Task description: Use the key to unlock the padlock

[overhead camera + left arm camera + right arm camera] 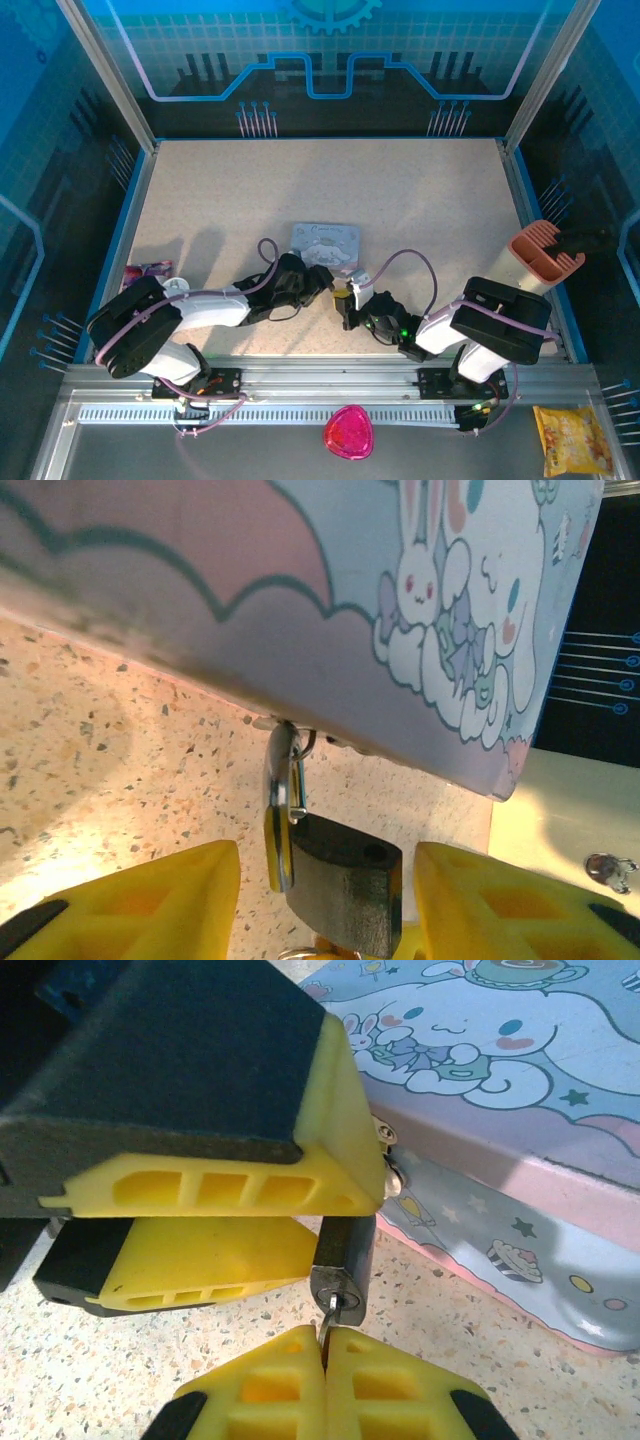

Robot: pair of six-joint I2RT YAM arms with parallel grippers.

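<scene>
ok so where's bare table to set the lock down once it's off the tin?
Free: the wide far half of the table beyond the tin, and the stretch between the tin and the orange holder at the right edge. Crowded: near centre, where the left hand and right hand meet at the padlock hanging off the tin.

Two grippers, left (318,283) and right (350,305); one padlock (343,1260); one key (328,1318); one tin (326,243); one pink holder (545,258).
</scene>
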